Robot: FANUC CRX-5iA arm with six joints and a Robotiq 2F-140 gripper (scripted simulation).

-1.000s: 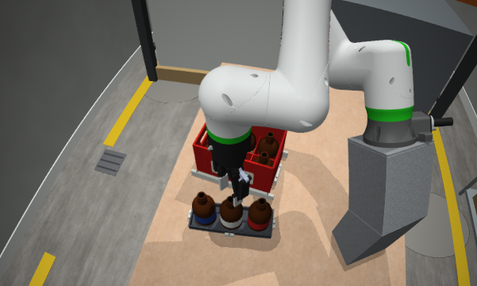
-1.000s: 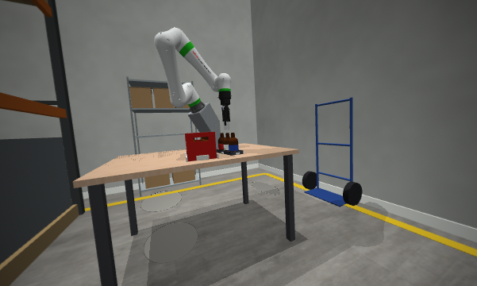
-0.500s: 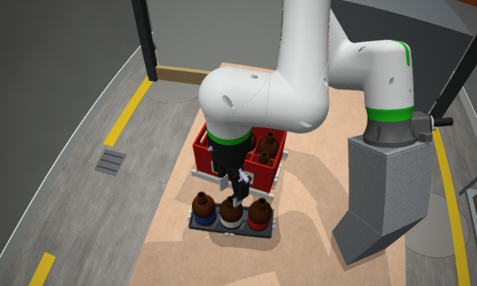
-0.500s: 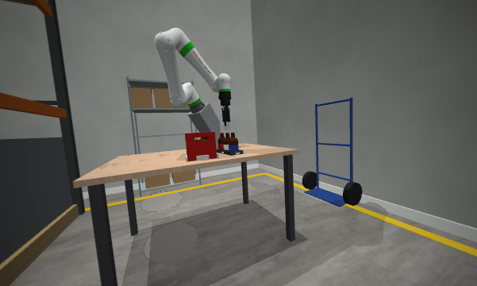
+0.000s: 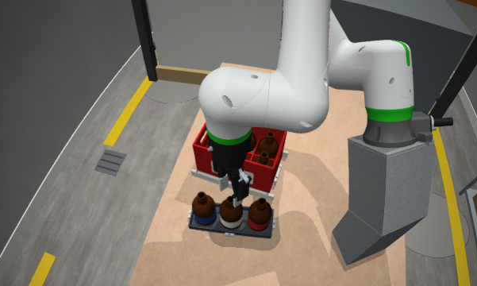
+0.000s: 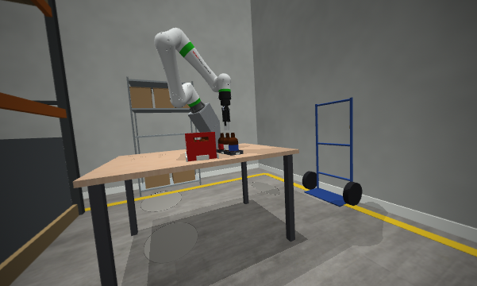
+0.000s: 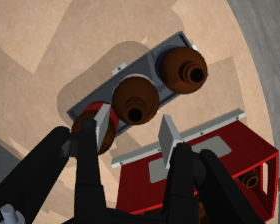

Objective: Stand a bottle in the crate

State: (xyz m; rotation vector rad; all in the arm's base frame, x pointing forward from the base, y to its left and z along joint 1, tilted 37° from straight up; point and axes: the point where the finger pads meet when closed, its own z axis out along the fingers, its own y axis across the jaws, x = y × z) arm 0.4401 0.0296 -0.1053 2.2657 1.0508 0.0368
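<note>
Spread partway and holding nothing, the pincer hangs on my screen just above the neck of the middle bottle, its fingers to either side of the cap but not touching it in the wrist view.

Biggest in my exterior feed is the wooden table on dark legs, with a shelf rack against the far wall behind it and a blue hand truck off to the right. I see the white arm with green bands reach over from its grey pedestal at the table's right side.

On the table the red crate sits level, just beyond the tray; I can make out brown bottles upright in its right-hand cells, while the arm hides the left cells. Nearer to me the dark tray carries three brown bottles standing in a row: the blue-banded one at left, the white-banded one in the middle, the red-banded one at right.
</note>
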